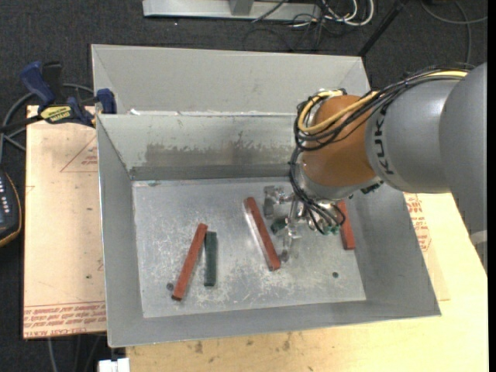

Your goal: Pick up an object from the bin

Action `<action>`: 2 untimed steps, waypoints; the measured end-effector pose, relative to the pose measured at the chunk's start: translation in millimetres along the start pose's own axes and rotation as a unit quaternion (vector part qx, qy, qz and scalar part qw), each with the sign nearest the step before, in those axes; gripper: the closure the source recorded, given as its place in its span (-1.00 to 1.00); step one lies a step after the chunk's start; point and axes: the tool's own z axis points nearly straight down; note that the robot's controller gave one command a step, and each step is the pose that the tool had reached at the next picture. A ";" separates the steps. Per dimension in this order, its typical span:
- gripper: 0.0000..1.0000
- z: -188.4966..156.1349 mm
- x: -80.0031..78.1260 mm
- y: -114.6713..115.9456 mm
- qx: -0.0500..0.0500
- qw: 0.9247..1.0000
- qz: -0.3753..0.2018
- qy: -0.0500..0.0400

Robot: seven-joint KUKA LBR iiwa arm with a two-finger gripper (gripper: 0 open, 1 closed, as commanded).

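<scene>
Where the grey metal bin [163, 208] is entered from its right edge, the silver arm [434, 138] reaches over the rim and down toward the middle of the floor. An orange cover [337, 142] wrapped with black and yellow cables [314, 115] sits on the wrist, above the back half of the floor.

The claw [285, 231] hangs below the cover, low over the centre of the floor. Its opening cannot be determined from this view, and nothing can be confirmed in its grip.

The nearest item is a long red-brown stick [260, 231]. It lies flat on the floor at the centre, running diagonally from the back toward the front edge. The claw is just beside its right side, near the lower end; contact cannot be confirmed.

A second red-brown stick [190, 262] lies diagonally near the front left corner. A shorter dark green stick [209, 259] lies just beside it on the right. A short red piece [347, 229] lies toward the right edge, partly hidden by the wrist.
</scene>
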 end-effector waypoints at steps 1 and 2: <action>-1.00 -73.3 29.6 -21.9 0.001 0.985 -0.170 -0.002; -1.00 8.7 -17.1 -14.0 -0.001 0.987 -0.158 0.001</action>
